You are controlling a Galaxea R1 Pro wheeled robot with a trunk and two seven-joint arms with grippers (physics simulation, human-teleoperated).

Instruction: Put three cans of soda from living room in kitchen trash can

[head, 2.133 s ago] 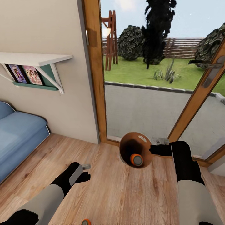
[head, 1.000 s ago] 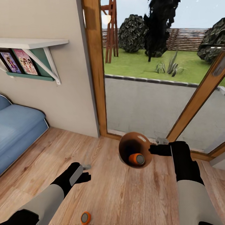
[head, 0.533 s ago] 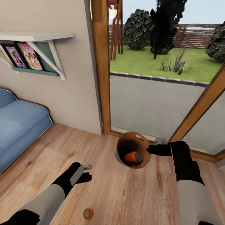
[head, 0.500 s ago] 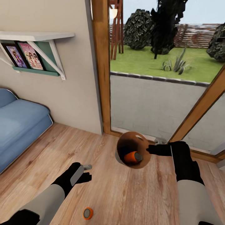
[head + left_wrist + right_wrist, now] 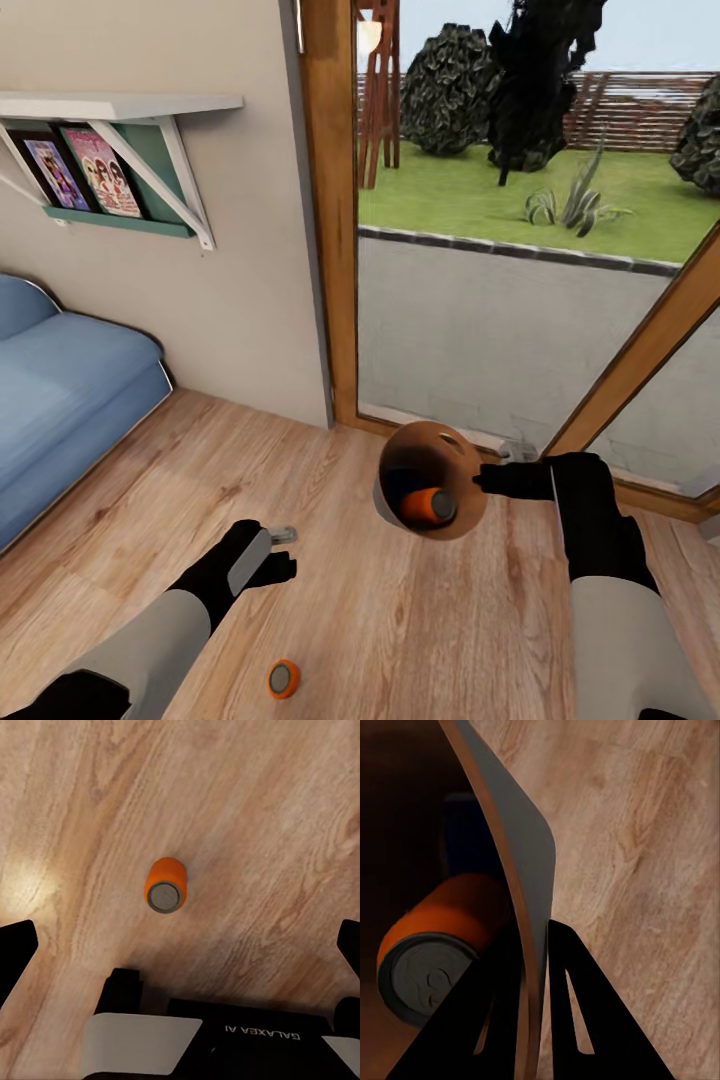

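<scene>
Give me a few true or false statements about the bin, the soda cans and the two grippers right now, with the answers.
1. The right gripper is clamped on the rim of the trash can. True.
2. The trash can is empty. False: an orange soda can lies inside it, also seen in the right wrist view.
3. A second soda can is on the wood floor near the left arm. True.
4. The left gripper is holding that second can. False: its fingers are spread and empty, with the can lying on the floor apart from them.
5. The trash can stands upright on the floor. False: it is held tilted, its opening facing the head camera.
</scene>
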